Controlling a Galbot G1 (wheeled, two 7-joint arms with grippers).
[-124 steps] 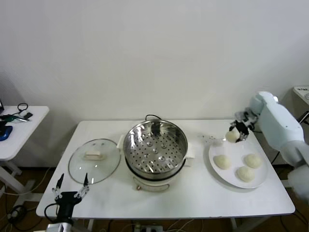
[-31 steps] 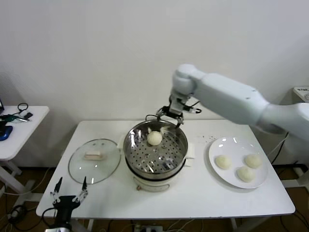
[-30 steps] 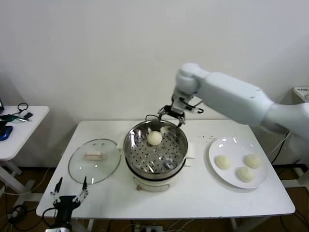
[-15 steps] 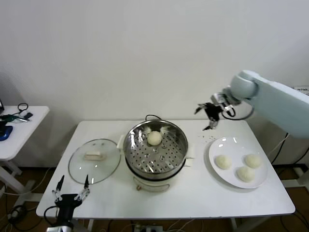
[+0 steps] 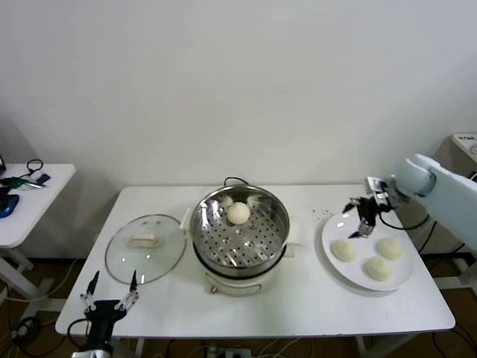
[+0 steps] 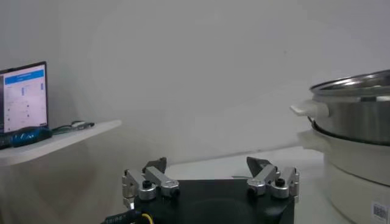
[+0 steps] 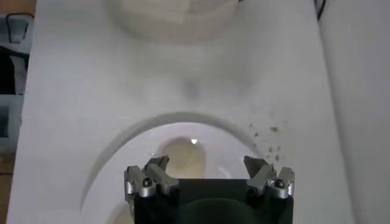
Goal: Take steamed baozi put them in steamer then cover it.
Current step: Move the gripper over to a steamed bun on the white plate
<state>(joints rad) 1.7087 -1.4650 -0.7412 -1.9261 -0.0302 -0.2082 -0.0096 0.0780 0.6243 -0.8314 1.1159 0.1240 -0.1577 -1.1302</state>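
One steamed baozi (image 5: 238, 213) sits on the perforated tray at the back of the open steamer (image 5: 240, 237), mid-bench. Three more buns (image 5: 370, 258) lie on a white plate (image 5: 335, 268) to the right; the glass cover (image 5: 145, 247) rests flat to the left. The white bench (image 5: 305, 298) stands against a plain white wall (image 5: 223, 82), a side table (image 5: 33, 198) beyond. The right gripper (image 5: 359, 215) hovers over the plate's far edge, fingers spread, empty. The left gripper (image 5: 109, 294) waits at the front-left corner, fingers spread, its arm cut off.
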